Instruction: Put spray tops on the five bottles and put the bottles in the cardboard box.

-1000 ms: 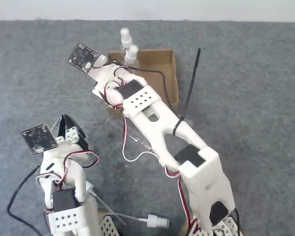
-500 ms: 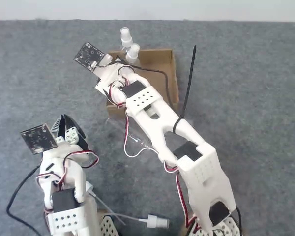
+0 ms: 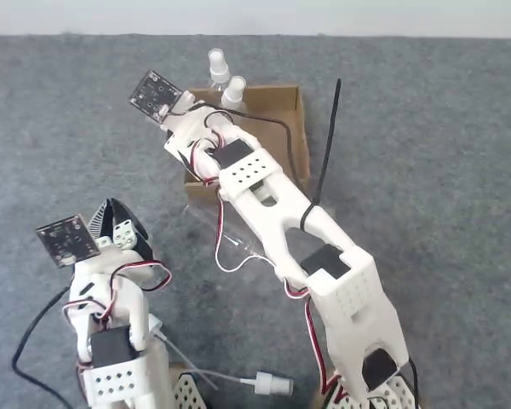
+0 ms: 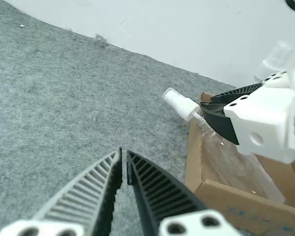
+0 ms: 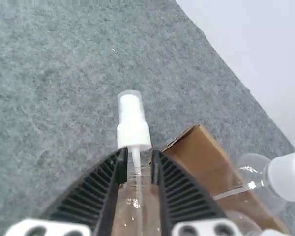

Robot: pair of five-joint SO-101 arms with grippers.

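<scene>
My right gripper [image 5: 136, 158] is closing at the thin tube below the white spray top of a clear bottle [image 5: 135, 196]. The bottle leans against the left wall inside the cardboard box [image 3: 277, 111], and the top sticks out past that wall [image 4: 179, 103]. Two more capped bottles [image 3: 234, 89] [image 3: 217, 61] stand at the box's far left corner. A loose spray top [image 3: 271, 384] with its tube lies near the front edge. My left gripper [image 4: 124, 158] is shut on nothing above the carpet, near the left of the box [image 4: 211, 189].
Grey carpet [image 3: 426, 170] covers the table. A black cable [image 3: 328, 153] rises from the right arm beside the box. A white wall runs along the back. Open carpet lies left and right of the box.
The right arm has hardly moved, but its gripper has nearly closed at the tube below the spray top. The left arm has stayed still.
</scene>
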